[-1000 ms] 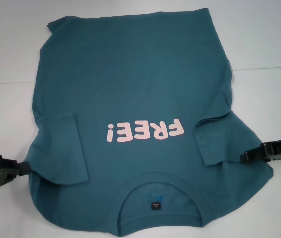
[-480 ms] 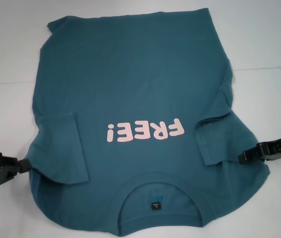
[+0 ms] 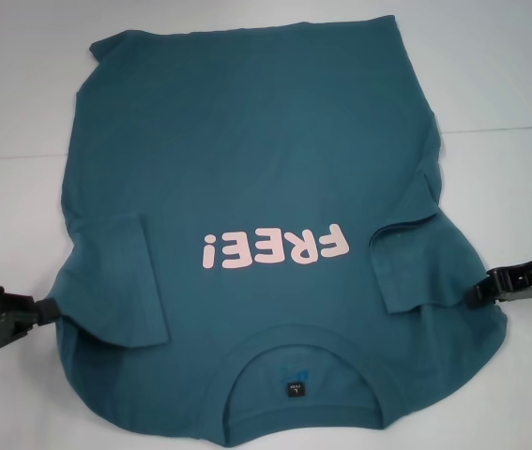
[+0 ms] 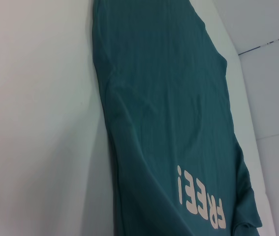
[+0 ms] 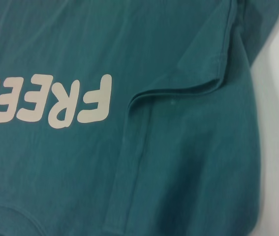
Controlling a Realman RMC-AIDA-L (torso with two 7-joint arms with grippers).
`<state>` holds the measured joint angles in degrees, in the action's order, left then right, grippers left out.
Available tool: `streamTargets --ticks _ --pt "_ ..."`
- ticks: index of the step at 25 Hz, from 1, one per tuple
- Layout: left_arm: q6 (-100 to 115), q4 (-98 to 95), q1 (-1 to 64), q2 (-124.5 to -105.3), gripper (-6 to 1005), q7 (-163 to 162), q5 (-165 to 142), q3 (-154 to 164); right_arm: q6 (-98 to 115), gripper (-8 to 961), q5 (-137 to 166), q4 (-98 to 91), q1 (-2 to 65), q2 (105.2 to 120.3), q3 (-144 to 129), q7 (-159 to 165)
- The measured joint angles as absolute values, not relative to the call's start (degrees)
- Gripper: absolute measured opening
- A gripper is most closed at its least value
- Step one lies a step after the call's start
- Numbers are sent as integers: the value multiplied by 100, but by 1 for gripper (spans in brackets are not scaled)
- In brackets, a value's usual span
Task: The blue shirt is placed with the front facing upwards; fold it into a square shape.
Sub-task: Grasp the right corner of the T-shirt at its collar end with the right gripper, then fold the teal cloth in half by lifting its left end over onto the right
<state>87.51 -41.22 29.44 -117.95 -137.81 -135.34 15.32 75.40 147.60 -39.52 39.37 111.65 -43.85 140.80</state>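
Blue shirt spread front-up across the middle of a white table, collar at the bottom edge of the head frame, pink lettering upside down, both sleeves folded inward. Left gripper at lower left touching the shirt's edge; right gripper at lower right against the opposite edge. Finger state: cannot tell for either. Thin dark seam across the table at right.

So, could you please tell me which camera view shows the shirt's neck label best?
The head view: the neck label sits in plain sight inside the collar of the blue shirt. The left wrist view shows no collar; the right wrist view catches only the collar's edge, no label.
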Motion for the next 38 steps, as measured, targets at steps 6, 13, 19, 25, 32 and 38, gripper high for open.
streamTargets --ticks 6,13,19,25,32,38 --pt "8751 -4122 2944 -11793 25 -13781 -13534 1529 7660 74 14760 -4023 3917 11136 -4363 14096" --pt "9166 -4318 2942 -11753 26 -13652 -13871 1650 8386 60 14824 -4684 3746 11120 -4313 14191" --pt "9714 -4775 2903 -11750 28 -13643 -14375 1690 9065 61 15035 -5293 3552 11109 -4310 14342" --pt "10182 -5025 2760 -11755 29 -13633 -14659 1833 9523 60 15246 -5361 3426 11111 -4324 14307" --pt "10727 -5351 2447 -11827 30 -13560 -14849 1909 9920 61 15442 -5557 3182 11151 -4315 14210" --pt "10861 -5459 2287 -11851 32 -13544 -14859 1944 10102 61 15416 -5646 3089 11184 -4299 14123"
